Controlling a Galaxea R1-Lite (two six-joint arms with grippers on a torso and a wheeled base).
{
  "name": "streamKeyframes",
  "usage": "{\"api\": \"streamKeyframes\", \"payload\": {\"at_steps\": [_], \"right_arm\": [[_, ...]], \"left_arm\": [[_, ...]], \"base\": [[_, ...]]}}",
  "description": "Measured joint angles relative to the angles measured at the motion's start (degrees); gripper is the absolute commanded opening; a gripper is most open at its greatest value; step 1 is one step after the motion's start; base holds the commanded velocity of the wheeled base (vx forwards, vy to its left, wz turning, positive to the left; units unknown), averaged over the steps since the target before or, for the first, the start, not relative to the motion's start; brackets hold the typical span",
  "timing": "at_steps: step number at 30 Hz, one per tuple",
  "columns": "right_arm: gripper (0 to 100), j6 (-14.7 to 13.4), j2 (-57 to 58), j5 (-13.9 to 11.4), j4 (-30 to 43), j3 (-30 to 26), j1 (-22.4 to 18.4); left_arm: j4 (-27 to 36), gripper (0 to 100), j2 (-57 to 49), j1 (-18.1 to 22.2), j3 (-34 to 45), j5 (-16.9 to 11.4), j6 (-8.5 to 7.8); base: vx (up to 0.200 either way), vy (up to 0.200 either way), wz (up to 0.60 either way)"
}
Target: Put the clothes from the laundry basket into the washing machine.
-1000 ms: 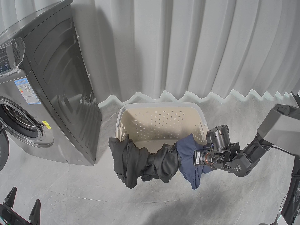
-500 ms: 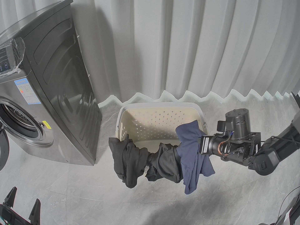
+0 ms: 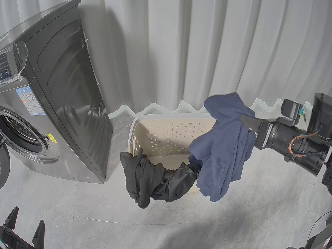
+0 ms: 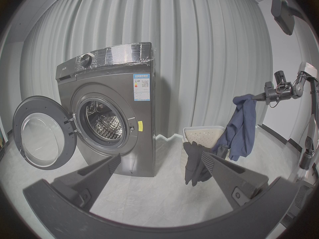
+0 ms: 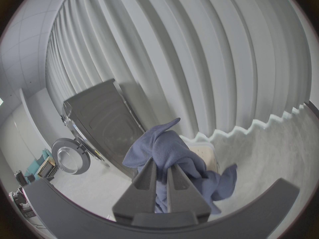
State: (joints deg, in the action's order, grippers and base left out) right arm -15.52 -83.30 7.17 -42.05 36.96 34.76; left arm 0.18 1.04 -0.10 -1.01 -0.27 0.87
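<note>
blue garment (image 3: 224, 146), pinched between right jaws

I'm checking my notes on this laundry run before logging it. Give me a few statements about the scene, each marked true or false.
The right end effector is shut on the blue garment. True.
The washing machine door is closed. False: the door stands wide open.
The dark garment lies wholly inside the laundry basket. False: it hangs over the basket's front rim.
The left end effector is open and empty. True.
</note>
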Motion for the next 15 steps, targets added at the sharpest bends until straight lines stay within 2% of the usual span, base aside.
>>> {"api": "streamKeyframes", "payload": {"at_steps": [6, 12, 15], "right_arm": [[0, 3.05, 2.38, -0.44, -7.96, -1.96, -0.24], [0, 3.82, 3.06, -0.24, -8.70, -2.95, -0.52], [0, 3.93, 3.34, 0.20, -8.69, -3.08, -0.66]], "left_arm": [[0.00, 100, 0.00, 0.00, 0.00, -0.09, 0.26], [0.00, 100, 0.00, 0.00, 0.00, -0.05, 0.44], [0.00, 100, 0.00, 0.00, 0.00, -0.06, 0.46]], "base": [[0.000, 0.000, 0.00], [0.000, 0.000, 0.00], [-0.200, 0.000, 0.00]]}}
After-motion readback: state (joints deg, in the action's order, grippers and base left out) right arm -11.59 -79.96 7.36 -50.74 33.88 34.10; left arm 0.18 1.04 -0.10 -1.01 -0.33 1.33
